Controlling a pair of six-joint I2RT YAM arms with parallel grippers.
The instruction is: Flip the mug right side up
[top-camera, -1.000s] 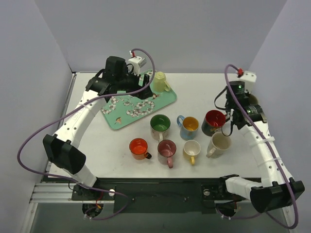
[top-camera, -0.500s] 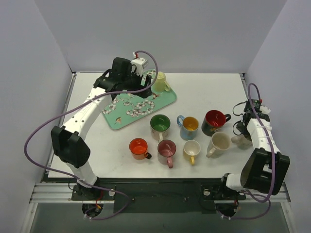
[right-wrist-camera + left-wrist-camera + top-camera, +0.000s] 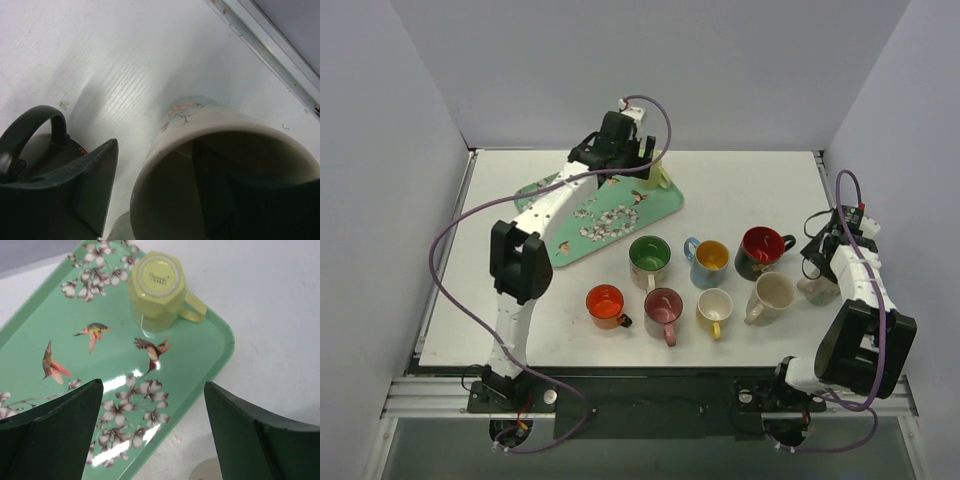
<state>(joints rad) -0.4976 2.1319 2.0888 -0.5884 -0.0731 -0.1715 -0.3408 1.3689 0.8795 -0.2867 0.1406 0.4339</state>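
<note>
Where mug (image 3: 158,292) sits inverted, tray (image 3: 200,354) corner close.

A white table (image 3: 740,190) sat boxed in by plain pale grey walls, all bare: back wall (image 3: 650,60), left wall (image 3: 380,200), right wall (image 3: 910,120). Light was soft and even, with only faint shadows on the tabletop. A metal rail (image 3: 420,398) ran along the table's near edge, dull grey floor (image 3: 650,462) below it.
</note>
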